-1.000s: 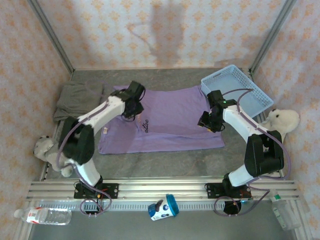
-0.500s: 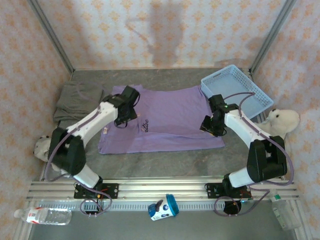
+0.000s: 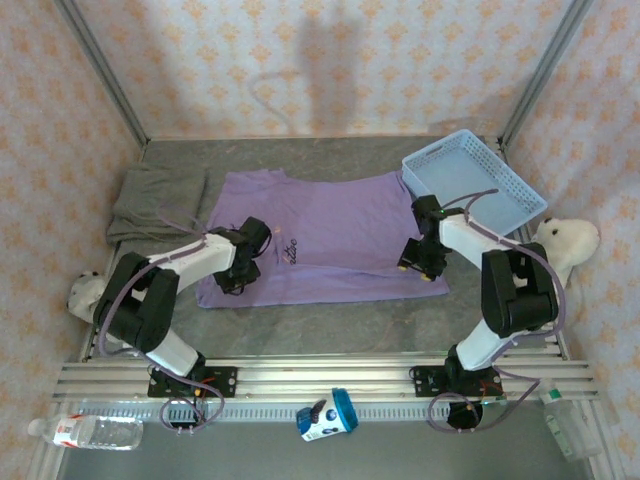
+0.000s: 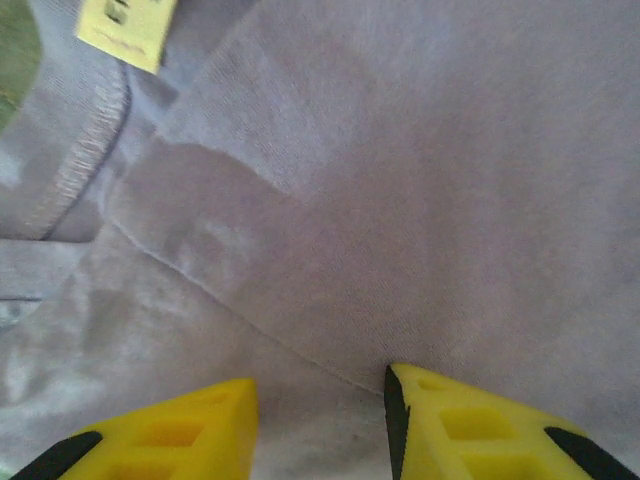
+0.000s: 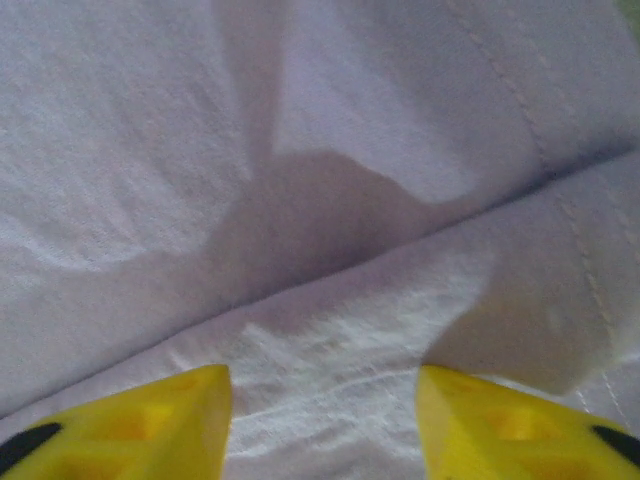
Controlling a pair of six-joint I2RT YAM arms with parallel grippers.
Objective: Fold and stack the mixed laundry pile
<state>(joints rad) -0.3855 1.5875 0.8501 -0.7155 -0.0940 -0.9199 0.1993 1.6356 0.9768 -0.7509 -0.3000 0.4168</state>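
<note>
Jaws of both arms stand apart, low over the lavender T-shirt (image 3: 340,230). The left jaws sit near its collar end, a raised fold running in between their yellow fingertips (image 4: 470,420); the right jaws straddle a crease at its near right edge. The shirt lies spread on the grey desk (image 3: 330,330), long axis left to right, yellow neck tag (image 4: 120,30) leftward, hem toward the basket (image 3: 470,185). The grey-olive garment (image 3: 155,200) lies folded at its far left.

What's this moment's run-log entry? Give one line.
purple T-shirt: spread flat | left gripper: open, over its left near part | right gripper: open, over its right near edge | grey garment: far left, unstacked
</note>
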